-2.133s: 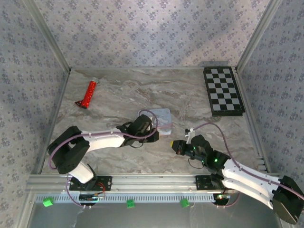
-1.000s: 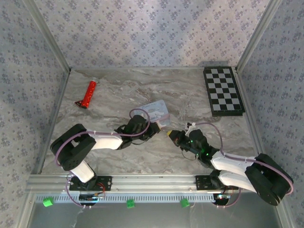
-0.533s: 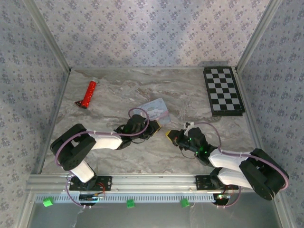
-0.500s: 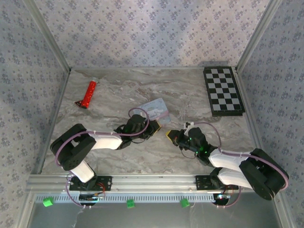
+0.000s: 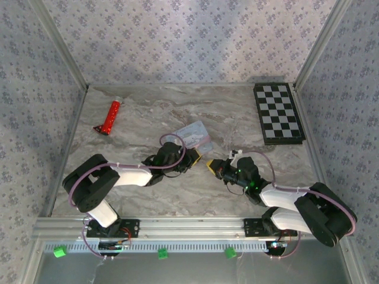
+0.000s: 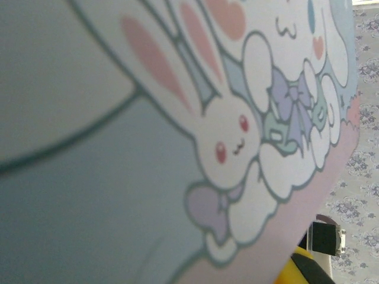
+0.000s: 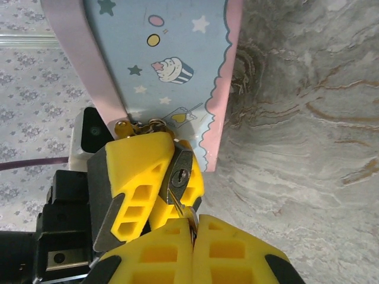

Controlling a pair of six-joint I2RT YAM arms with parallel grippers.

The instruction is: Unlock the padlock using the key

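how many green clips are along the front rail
3 small green plastic clips sit along the slotted grey metal rail: one at the left end, one near the middle, one right of the middle. None looks hidden.

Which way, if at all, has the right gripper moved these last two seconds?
Yes. The right gripper has moved away from the near rail and slightly to the left.

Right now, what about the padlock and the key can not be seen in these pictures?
Key: right wrist view, only a metal sliver shows; the shut right gripper hides the rest.
Padlock: right wrist view, the left gripper covers its body and shackle; locked or not, cannot tell.
Top view: both too small.
Left wrist view: the blurred tin blocks them.
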